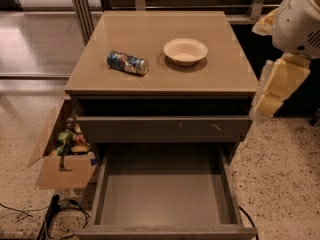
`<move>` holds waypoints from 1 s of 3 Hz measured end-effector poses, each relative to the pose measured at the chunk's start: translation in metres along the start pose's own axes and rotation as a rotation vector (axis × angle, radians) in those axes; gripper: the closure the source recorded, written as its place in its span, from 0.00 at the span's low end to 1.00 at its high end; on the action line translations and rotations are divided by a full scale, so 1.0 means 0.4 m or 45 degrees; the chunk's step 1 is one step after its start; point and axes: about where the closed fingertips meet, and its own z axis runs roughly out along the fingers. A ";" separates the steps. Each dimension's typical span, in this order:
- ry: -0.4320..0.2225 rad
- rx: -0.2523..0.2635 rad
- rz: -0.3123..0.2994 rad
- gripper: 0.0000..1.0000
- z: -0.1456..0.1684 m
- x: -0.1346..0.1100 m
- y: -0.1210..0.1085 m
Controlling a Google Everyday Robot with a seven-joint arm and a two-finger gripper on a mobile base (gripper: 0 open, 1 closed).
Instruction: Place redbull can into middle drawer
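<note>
At the right edge of the scene, a rounded white plastic arm housing shows a smooth shell with a few small dark dots. Below it, also at the right edge, the gripper is made of blocky pale-yellow segments with whitish, slightly translucent edges.
</note>
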 end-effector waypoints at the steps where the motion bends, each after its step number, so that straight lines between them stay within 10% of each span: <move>1: -0.120 0.001 -0.032 0.00 0.013 -0.098 -0.024; 3: -0.370 0.026 -0.048 0.00 0.053 -0.323 -0.078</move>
